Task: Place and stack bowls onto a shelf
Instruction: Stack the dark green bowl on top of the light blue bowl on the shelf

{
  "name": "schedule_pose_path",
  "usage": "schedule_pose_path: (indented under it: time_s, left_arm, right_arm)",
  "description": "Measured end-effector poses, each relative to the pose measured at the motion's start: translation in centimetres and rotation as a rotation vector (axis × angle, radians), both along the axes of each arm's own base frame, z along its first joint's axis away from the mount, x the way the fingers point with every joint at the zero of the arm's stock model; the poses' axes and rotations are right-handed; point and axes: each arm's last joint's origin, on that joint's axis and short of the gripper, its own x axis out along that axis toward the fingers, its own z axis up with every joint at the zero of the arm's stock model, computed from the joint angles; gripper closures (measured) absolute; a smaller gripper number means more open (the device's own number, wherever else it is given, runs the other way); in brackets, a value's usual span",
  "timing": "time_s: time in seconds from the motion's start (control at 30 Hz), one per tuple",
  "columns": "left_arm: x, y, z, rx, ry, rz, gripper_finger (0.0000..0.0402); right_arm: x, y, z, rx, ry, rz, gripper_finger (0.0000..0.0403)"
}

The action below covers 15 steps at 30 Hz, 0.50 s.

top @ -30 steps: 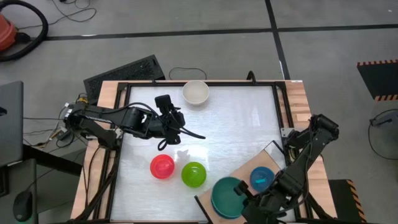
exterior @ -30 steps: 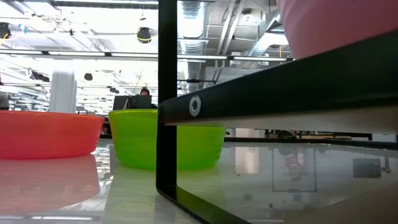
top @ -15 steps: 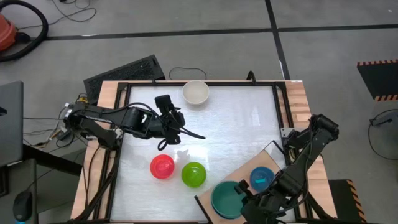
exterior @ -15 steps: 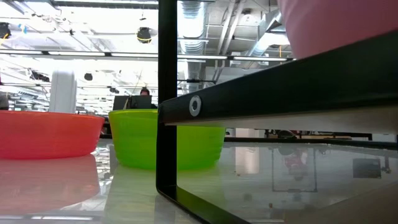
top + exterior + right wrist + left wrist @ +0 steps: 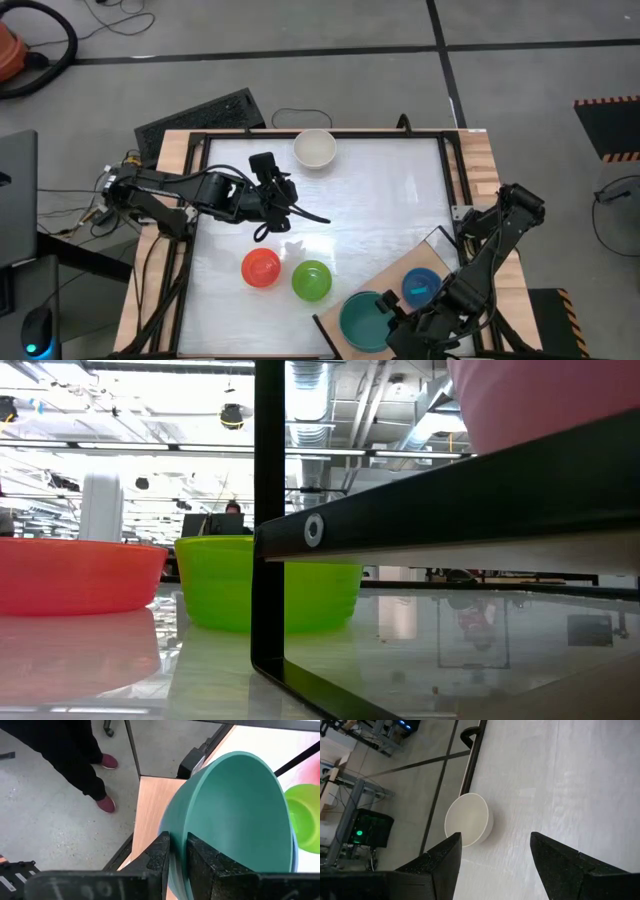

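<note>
The right gripper [image 5: 392, 318] is at the near right corner of the table, on the rim of the dark teal bowl [image 5: 366, 318]. In the right wrist view its two fingers [image 5: 160, 855] stand one on each side of the teal wall, with the rim between them, but I cannot tell if they press the wall or only stand close to it. The bowl fills much of that view and is cut by the bottom edge. The teal bowl sits on the near left part of the shelf [image 5: 436, 245], and the cyan bowl [image 5: 421, 287] is just beside it, on the far right side. The right arm hides a large part of the board.

The left gripper [image 5: 291, 213] hangs over the middle left of the table, with the fingers [image 5: 445, 857] wide apart and nothing between them. Past them, the cream-white bowl [image 5: 314, 149] stands near the far edge of the table [image 5: 380, 190], close to the black frame rail.

The red bowl [image 5: 261, 268] and the lime green bowl [image 5: 311, 280] stand side by side near the near edge, left of the shelf. In the low view a black post and bar cover the right half, and a pink bowl [image 5: 540, 400] is seen only partly at the upper right corner.

The middle and far right of the white surface is open.

At the far side of the right wrist view the legs and shoes of a person [image 5: 75, 760] stand on the floor.
</note>
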Motion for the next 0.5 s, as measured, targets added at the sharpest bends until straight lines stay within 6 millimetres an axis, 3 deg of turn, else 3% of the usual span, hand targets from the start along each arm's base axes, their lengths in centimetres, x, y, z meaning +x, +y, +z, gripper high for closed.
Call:
schedule_pose_path:
  time_s: [0.37, 0.5]
  left_arm:
    - [0.0, 0.0, 0.0, -0.005, -0.005, 0.005, 0.018]
    - [0.0, 0.0, 0.0, -0.008, -0.009, 0.008, 0.018]
  right_arm:
    - [0.04, -0.01, 0.01, 0.009, 0.005, 0.006, 0.0318]
    - [0.02, 0.02, 0.01, 0.016, 0.013, 0.014, 0.0299]
